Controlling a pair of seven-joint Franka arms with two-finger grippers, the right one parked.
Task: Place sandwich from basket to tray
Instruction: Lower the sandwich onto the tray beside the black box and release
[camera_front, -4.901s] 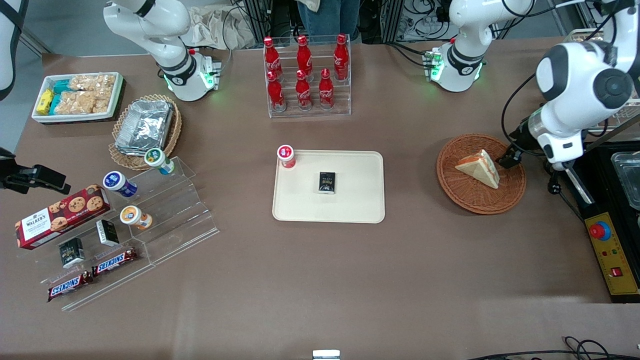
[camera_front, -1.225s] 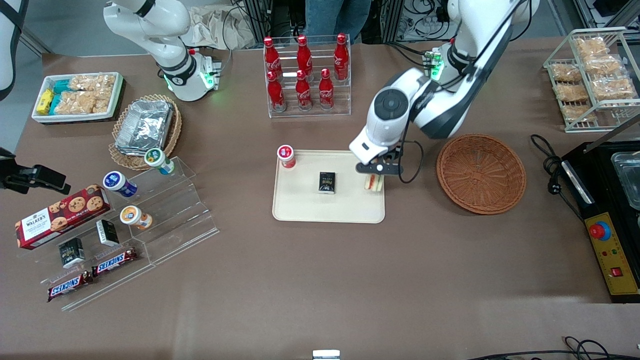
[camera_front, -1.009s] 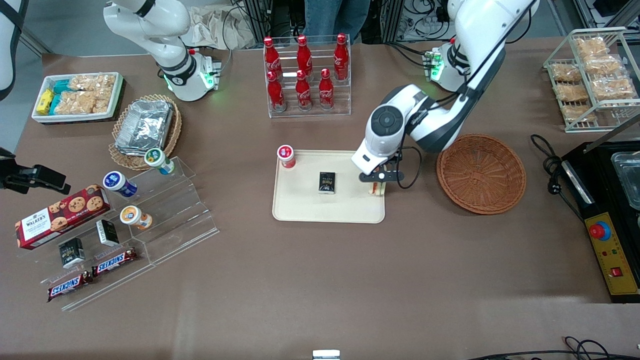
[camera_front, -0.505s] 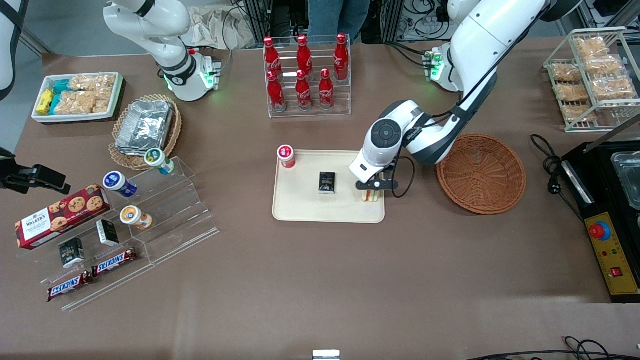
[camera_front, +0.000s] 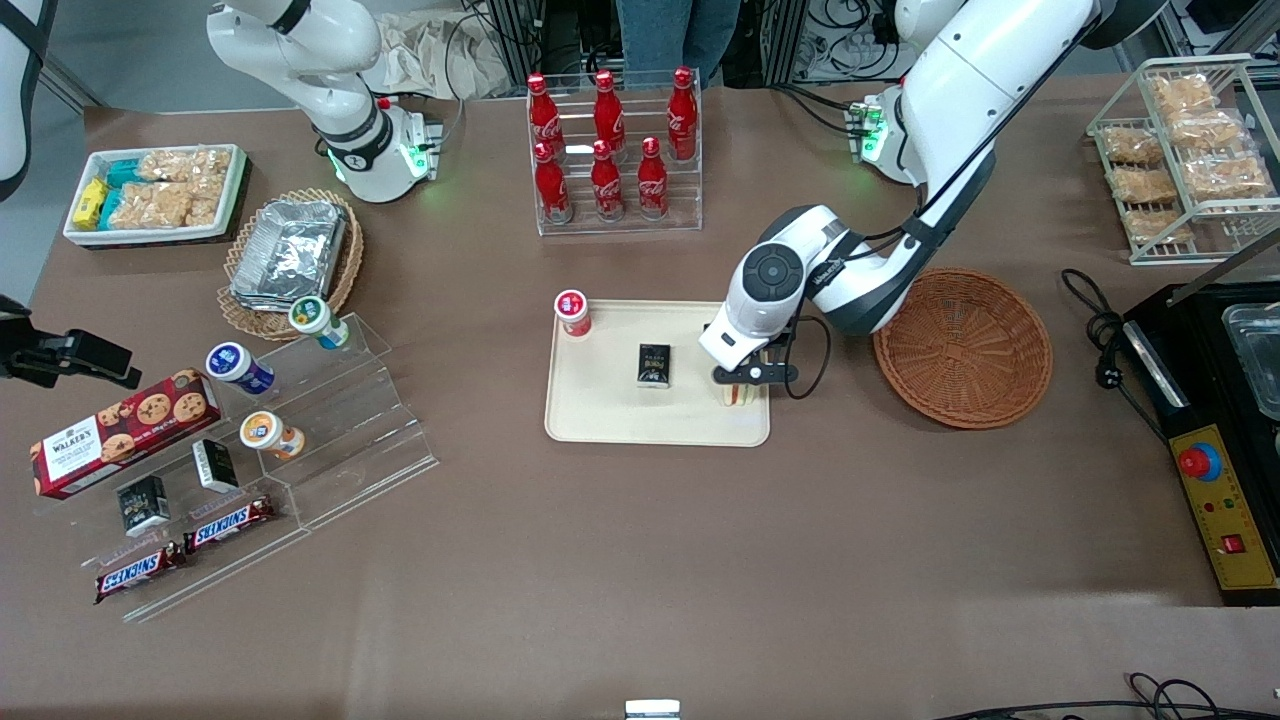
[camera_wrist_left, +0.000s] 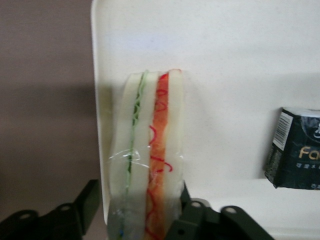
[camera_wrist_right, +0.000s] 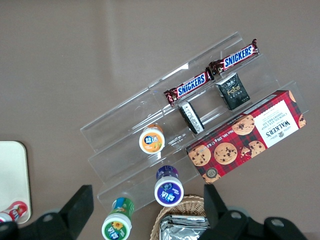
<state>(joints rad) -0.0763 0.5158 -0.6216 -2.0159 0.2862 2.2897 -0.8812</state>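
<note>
The brown desk (camera_front: 640, 560) carries everything, with the working arm (camera_front: 940, 110) reaching down from its base to the middle; the cream tray (camera_front: 610, 415) lies at the centre, and the reddish-brown basket (camera_front: 963, 347) sits beside it toward the working arm's end, holding nothing that shows; a clear rack of red bottles (camera_front: 612, 150) stands farther from the front camera than the tray, and a clear stepped display (camera_front: 330, 440) with cups, snack bars and a biscuit box lies toward the parked arm's end; on the tray a small dark box (camera_front: 655, 364) rests near the middle, and a red-lidded cup (camera_front: 572, 312) stands at the tray's corner; the gripper (camera_front: 744, 381) hangs low over the tray's edge nearest the basket; the wrist view shows it letting go of the sandwich (camera_wrist_left: 150, 165), a plastic-wrapped wedge standing on edge, one finger (camera_wrist_left: 195, 220) pressed against the side of the bread, the other (camera_wrist_left: 85, 202) standing a little apart from it; the sandwich's lower end sits just inside the tray's rim (camera_wrist_left: 97, 100), and whether it touches the tray floor cannot be told.
</note>
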